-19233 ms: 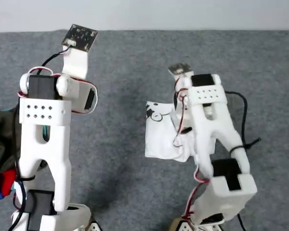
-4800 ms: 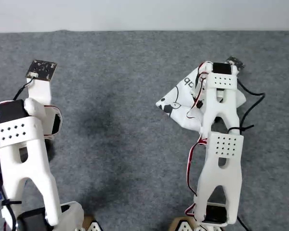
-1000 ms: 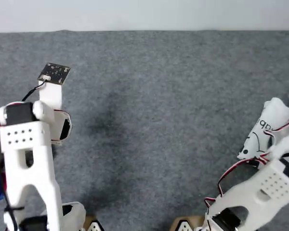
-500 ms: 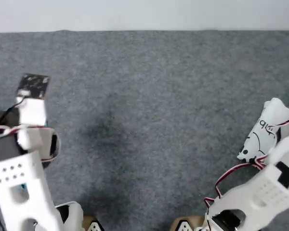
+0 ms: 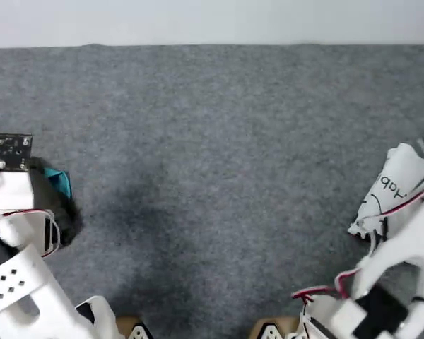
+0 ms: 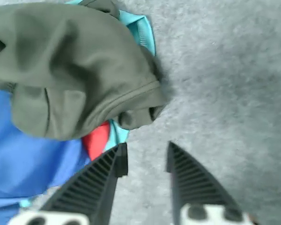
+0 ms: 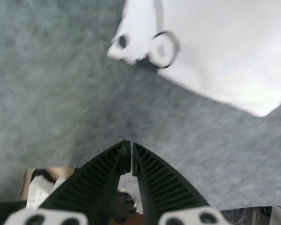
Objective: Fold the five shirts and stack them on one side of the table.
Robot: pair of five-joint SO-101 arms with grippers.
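Grey felt covers our table (image 5: 219,134), a pale wall behind it. Our left gripper (image 6: 146,149) holds its fingers a narrow way apart over the felt, just beside the olive shirt (image 6: 75,70) heaped on a blue shirt (image 6: 18,154). Our right gripper (image 7: 129,145) is pinched closed on nothing, near the folded white shirt (image 7: 215,51) at the table's right edge. Between the arms we see a broad span of felt.
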